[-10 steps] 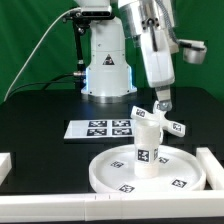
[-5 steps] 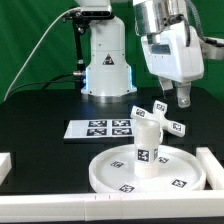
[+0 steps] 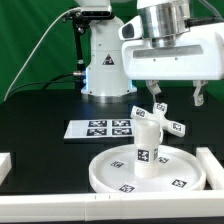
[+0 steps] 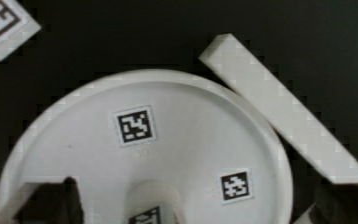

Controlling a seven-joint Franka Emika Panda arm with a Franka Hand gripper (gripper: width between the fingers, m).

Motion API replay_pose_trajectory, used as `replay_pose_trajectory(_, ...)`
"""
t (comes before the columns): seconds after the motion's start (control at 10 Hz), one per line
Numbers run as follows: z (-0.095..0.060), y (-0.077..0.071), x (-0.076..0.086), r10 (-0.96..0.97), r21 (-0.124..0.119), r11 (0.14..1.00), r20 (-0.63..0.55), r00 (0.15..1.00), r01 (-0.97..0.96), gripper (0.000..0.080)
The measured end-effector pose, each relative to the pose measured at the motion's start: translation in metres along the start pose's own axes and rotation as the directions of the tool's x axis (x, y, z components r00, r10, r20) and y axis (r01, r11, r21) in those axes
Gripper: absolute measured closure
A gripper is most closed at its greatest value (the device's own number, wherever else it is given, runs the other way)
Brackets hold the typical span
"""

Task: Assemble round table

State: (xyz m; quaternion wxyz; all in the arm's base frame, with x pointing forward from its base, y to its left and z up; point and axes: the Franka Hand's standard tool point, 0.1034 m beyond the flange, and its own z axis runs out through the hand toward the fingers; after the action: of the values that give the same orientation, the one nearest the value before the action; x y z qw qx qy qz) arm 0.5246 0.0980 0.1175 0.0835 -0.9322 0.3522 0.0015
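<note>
Pretty clearly a robotics lab: Franka arm point(image 3: 107, 62) standing on a black tabletop point(image 3: 40, 112), green curtain point(image 3: 22, 40) behind, marker board point(image 3: 100, 128) with black-and-white square tags lying flat.

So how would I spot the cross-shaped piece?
Find the big round disc nearest the camera, with the short leg standing upright at its middle. Right beside the leg's top is the cross-shaped base: the only piece with arms sticking out, tagged at the tips.
</note>
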Motion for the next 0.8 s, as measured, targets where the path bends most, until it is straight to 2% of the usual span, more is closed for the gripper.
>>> replay_pose_trajectory(0.2, 0.0, 0.001, 0.0, -0.094, -0.001, 0.996, 0.0, 0.996, 0.094, 0.0151)
replay_pose_trajectory(0.3, 0.002, 0.002, -0.003, -0.196, -0.025, 0.98, 0.007, 0.981, 0.196, 0.0151)
replay_pose_trajectory(0.4, 0.005, 0.004, -0.011, -0.307, -0.064, 0.949, 0.029, 0.951, 0.309, 0.0151)
replay_pose_trajectory(0.6, 0.009, 0.005, -0.023, -0.571, -0.113, 0.808, 0.088, 0.816, 0.578, 0.0151)
replay_pose_trajectory(0.7, 0.011, 0.009, -0.027, -0.645, -0.128, 0.744, 0.122, 0.755, 0.656, 0.0151)
replay_pose_trajectory(0.8, 0.01, 0.009, -0.023, -0.676, -0.123, 0.717, 0.116, 0.727, 0.686, 0.0151)
